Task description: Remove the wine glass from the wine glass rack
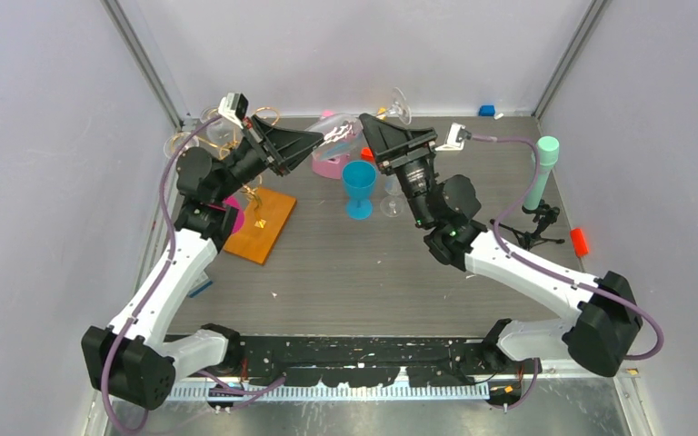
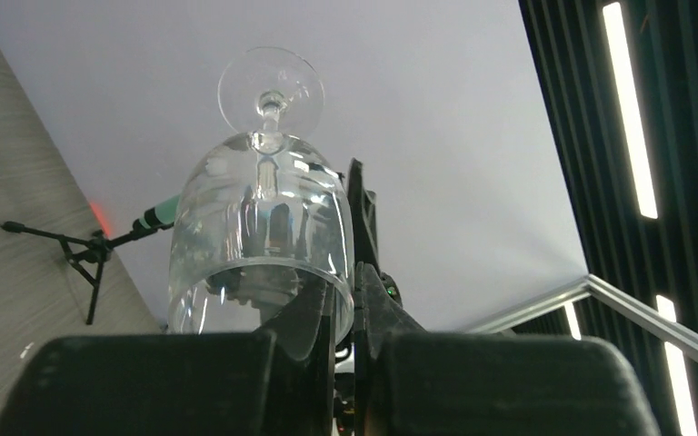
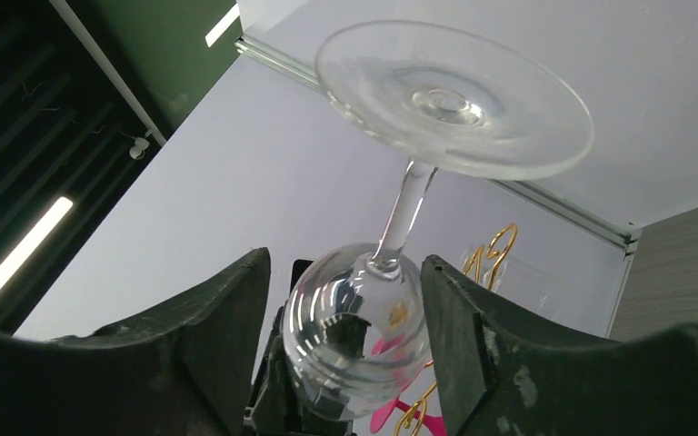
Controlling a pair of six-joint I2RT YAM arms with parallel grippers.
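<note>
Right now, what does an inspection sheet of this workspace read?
Surface: grey wood-grain table, scattered specks.
Job's things: wine glass off the wine glass rack, in the air between both arms.
Clutter: pink metronome, blue goblet, clear glass beside it, mint cylinder on tripod, red block.
Grippers: left gripper shut on the glass rim; right gripper open, jaws either side of the bowl.
Cables: purple cables along both arms, clear of the glass.
Surroundings: pale walls, metal corner posts.
</note>
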